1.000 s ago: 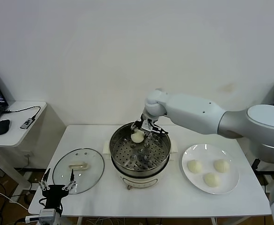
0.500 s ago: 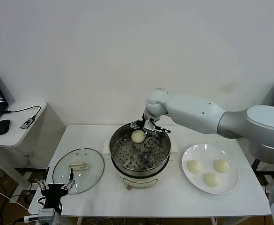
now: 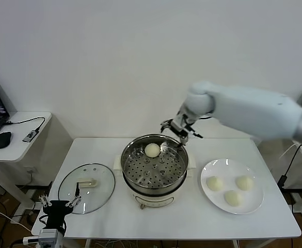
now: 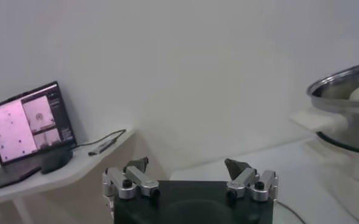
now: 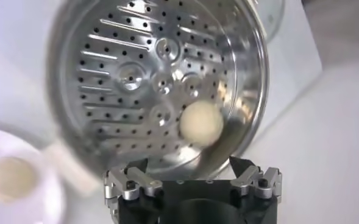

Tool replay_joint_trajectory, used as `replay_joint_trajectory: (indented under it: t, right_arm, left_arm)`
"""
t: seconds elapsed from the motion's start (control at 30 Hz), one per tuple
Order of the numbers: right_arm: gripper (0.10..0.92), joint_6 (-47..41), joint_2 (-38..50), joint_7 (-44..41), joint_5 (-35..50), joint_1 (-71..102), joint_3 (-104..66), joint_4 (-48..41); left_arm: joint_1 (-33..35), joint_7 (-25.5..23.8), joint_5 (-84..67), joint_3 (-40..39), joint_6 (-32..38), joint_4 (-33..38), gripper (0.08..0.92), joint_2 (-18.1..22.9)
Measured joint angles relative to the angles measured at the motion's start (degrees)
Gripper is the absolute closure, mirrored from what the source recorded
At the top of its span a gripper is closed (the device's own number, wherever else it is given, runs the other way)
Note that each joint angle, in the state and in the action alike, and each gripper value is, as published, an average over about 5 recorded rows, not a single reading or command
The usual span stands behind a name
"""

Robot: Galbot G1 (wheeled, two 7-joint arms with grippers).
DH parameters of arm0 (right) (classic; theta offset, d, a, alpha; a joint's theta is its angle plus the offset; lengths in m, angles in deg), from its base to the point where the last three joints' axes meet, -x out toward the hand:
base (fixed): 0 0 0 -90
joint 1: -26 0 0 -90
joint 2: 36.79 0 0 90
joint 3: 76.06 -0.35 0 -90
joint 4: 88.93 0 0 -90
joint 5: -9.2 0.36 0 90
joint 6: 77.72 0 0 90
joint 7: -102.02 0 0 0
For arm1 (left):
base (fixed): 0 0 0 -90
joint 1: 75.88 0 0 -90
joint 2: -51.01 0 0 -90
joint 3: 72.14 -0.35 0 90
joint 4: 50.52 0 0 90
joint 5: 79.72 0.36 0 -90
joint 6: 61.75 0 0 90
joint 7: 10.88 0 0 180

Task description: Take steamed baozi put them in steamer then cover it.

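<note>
A white table (image 3: pixel 202 219) is carrying the steamer (image 3: pixel 154 168), a glass lid (image 3: pixel 86 181) and a plate (image 3: pixel 232 192).

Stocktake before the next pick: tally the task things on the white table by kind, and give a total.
Baozi in the steamer: 1
Baozi on the plate: 3
Steamer: 1
Plate: 1
Glass cover: 1
Total: 7

One baozi (image 3: pixel 152 150) in open steamer (image 3: pixel 154 182), three buns (image 3: pixel 233 197) plated, lid (image 3: pixel 86 187) left on table
</note>
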Motion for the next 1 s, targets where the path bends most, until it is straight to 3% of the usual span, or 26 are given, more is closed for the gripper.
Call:
replay_joint_trajectory:
  t: [0.47, 1.0]
  right_arm:
    - [0.203, -11.3, 18.0, -0.4, -2.4, 6.6, -2.5, 7.0]
    - [0.203, -12.5, 20.2, 2.9, -8.3, 29.7, -17.6, 2.9]
  left_arm:
    - [-0.3, 0.0, 0.5, -1.2, 0.2, -0.2, 0.177, -0.4]
    - [0.6, 0.0, 1.5, -1.8, 0.1, 0.2, 0.177, 0.7]
